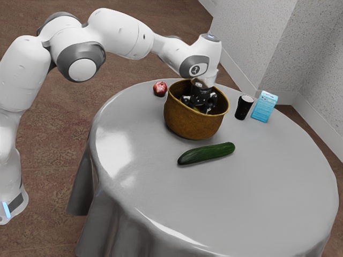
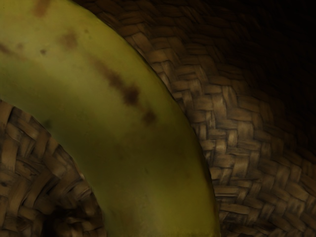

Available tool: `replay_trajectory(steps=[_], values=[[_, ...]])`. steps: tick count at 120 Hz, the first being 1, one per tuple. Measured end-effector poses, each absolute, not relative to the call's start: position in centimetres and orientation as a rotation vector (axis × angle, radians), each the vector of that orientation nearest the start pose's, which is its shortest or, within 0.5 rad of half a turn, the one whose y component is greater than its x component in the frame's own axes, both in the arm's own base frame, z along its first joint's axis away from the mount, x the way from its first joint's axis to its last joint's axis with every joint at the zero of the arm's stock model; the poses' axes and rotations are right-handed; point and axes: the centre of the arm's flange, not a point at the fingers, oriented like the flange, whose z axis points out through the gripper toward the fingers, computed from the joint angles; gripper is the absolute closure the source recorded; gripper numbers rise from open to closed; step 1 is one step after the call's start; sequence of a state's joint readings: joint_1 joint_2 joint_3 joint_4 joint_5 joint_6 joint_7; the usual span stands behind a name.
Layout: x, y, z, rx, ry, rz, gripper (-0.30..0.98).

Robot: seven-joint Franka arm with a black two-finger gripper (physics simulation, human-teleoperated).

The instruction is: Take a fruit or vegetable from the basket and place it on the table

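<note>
One round, grey-clothed table (image 1: pixel 268 187) carries one brown woven basket (image 1: pixel 193 125). One black end effector (image 1: pixel 201 99) reaches inside; apart or together, I cannot tell. Near the basket lies one long green cucumber (image 1: pixel 207 153); within, one curved yellow-green banana (image 2: pixel 143 143); outside, one blue carton (image 1: pixel 264 107), one black cup (image 1: pixel 243 108), one red apple (image 1: pixel 160 89).

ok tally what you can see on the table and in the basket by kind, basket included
Fruit: 2 (red fruit, banana)
Vegetables: 1 (cucumber)
Baskets: 1 (woven basket)
Cups: 1 (black cup)
Cartons: 1 (blue carton)
Total: 6 visible
</note>
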State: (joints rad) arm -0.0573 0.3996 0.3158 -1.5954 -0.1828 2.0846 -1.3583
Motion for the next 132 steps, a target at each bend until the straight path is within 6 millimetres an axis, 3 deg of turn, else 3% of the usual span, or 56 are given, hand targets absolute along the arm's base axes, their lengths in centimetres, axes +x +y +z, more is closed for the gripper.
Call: replay_trajectory(steps=[20,46,52,72,83,105,132], values=[[66.5,13.9,41.7,2.046,2.257,0.098,-0.03],[66.2,13.8,41.6,2.04,2.257,0.089,-0.04],[66.0,13.8,41.7,2.037,2.258,0.088,-0.01],[65.7,13.9,42.6,2.03,2.257,0.101,0.33],[65.7,13.8,42.6,2.032,2.256,0.101,0.46],[65.6,13.6,42.4,2.035,2.26,0.093,0.49],[65.1,13.4,43.7,2.033,2.254,0.111,0.52]])
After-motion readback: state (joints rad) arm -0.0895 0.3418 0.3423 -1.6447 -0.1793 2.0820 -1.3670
